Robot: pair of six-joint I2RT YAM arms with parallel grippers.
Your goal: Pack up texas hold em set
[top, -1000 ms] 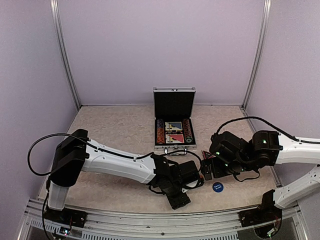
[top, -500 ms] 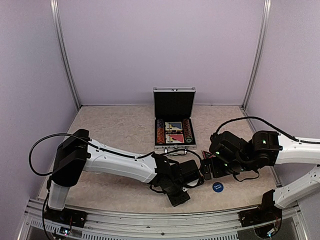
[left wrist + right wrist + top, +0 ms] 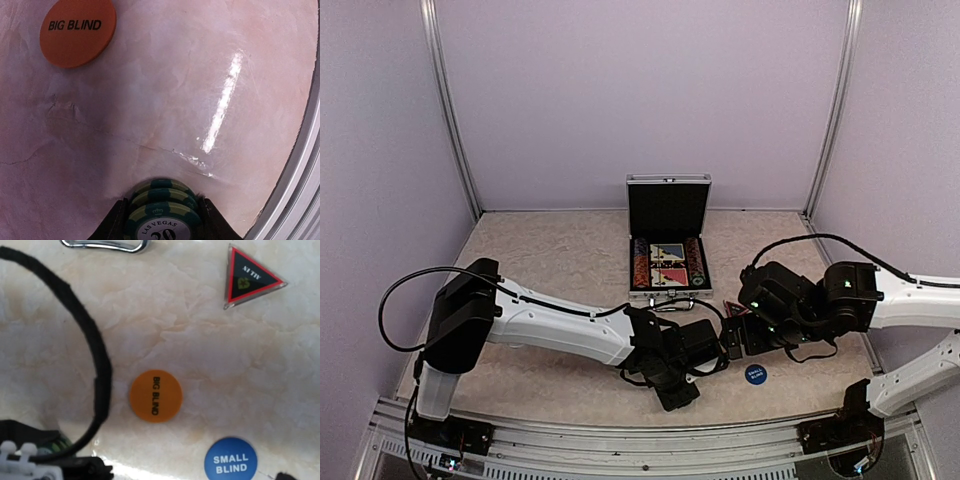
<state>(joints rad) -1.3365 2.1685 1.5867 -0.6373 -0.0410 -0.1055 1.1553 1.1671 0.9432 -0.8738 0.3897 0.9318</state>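
Note:
The silver case [image 3: 667, 290] stands open at the table's middle, lid up, with cards and red chips inside. Low over the table in front of it, my left gripper [image 3: 162, 204] has its dark fingers against both sides of a short stack of green-and-white chips [image 3: 161, 192]. An orange BIG BLIND disc [image 3: 156, 395] lies flat just beyond the stack. A blue SMALL BLIND disc [image 3: 230, 460] and a dark triangular marker [image 3: 248, 275] lie nearby. My right gripper [image 3: 733, 340] hovers open above the orange disc, holding nothing.
The case's chrome handle [image 3: 105, 244] pokes toward the discs. The left arm's black cable [image 3: 95, 350] loops beside the orange disc. The table's metal front rail [image 3: 300, 165] runs close to the right of the chip stack.
The left jaws have closed in round the green chip stack. Both arms have stayed almost where they were.

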